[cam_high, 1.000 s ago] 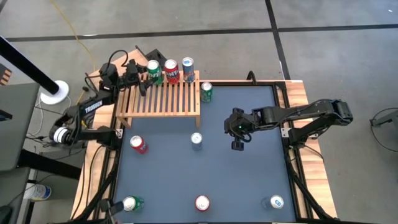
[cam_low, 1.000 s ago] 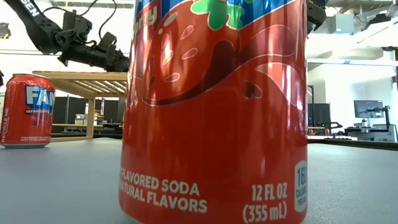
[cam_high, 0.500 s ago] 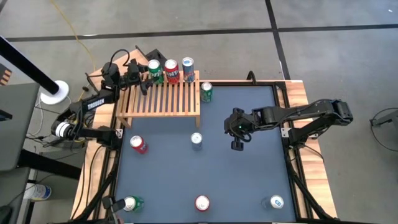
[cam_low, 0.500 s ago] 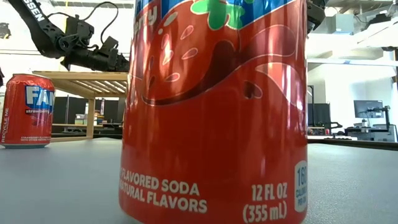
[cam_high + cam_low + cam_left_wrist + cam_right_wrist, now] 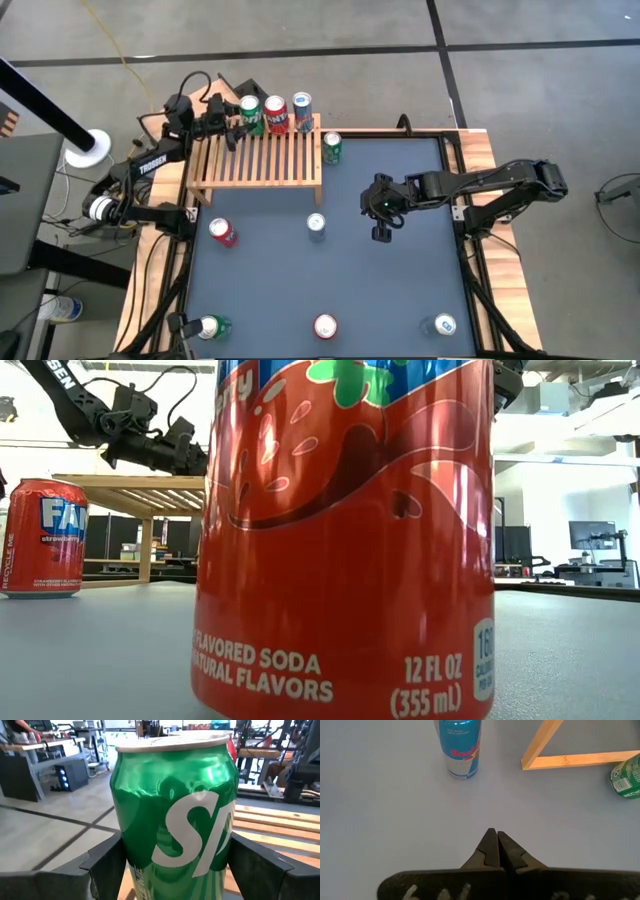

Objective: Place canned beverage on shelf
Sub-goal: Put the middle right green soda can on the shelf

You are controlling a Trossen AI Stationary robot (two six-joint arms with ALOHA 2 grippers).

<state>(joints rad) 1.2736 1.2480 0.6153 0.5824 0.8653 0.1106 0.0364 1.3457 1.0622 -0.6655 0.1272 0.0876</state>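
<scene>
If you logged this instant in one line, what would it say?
left gripper: around green can on shelf | right gripper: shut, idle above table | two more cans shelved

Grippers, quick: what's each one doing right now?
Left gripper: fingers around the green can on the shelf.
Right gripper: shut, empty, above the table.

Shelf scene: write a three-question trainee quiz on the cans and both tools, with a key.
1. True or false: the right tool is shut and holds nothing.
2. How many cans stand on the shelf?
3. What sits between the left tool's fingers? A) a red can B) the green can C) nothing

Key
1. True; it hangs over the bare table, its fingers pressed together.
2. Three: the green can, a red can and a blue can, lined along the shelf's far edge.
3. B; the green can stands upright on the slats at the left end of the row.
</scene>
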